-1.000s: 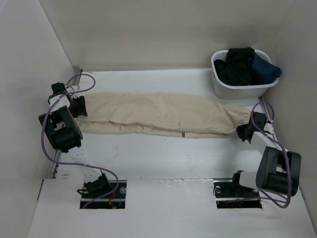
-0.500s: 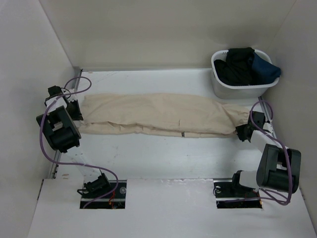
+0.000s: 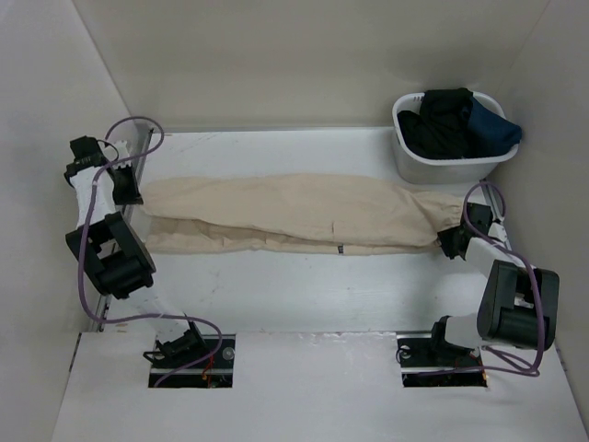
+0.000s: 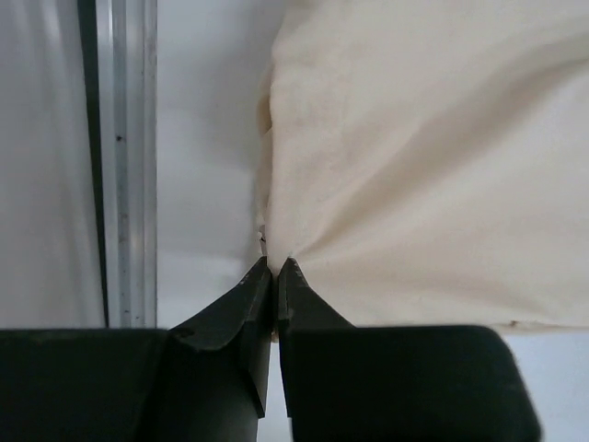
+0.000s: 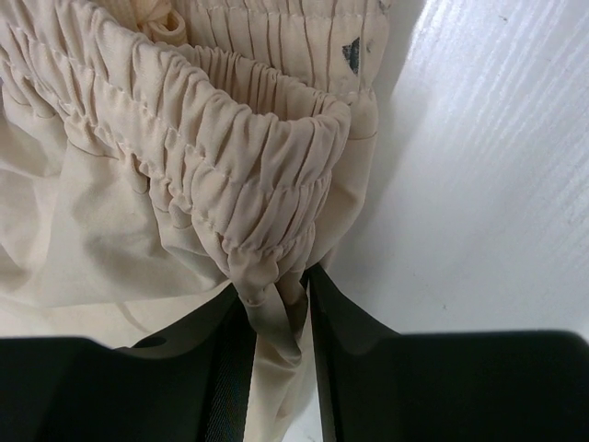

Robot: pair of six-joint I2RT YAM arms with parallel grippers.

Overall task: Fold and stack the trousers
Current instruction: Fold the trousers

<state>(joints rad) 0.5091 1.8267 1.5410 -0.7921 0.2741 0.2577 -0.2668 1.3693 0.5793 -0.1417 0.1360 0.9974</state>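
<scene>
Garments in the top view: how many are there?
3. The trousers lie stretched across the table; a black garment and a navy garment sit in the white basket at far right. More may be buried underneath.

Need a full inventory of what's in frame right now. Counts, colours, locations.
trousers: 1, beige, stretched left to right across the middle of the table, gathered waistband at the right
basket: 1, white, far right corner
dark garments: number unclear, black and navy, piled in the basket
table: 1, white, under everything
rails: 2, silver, along the table's left and right edges
left gripper: 1, black, shut on the trousers' left end
right gripper: 1, black, part open at the waistband
</scene>
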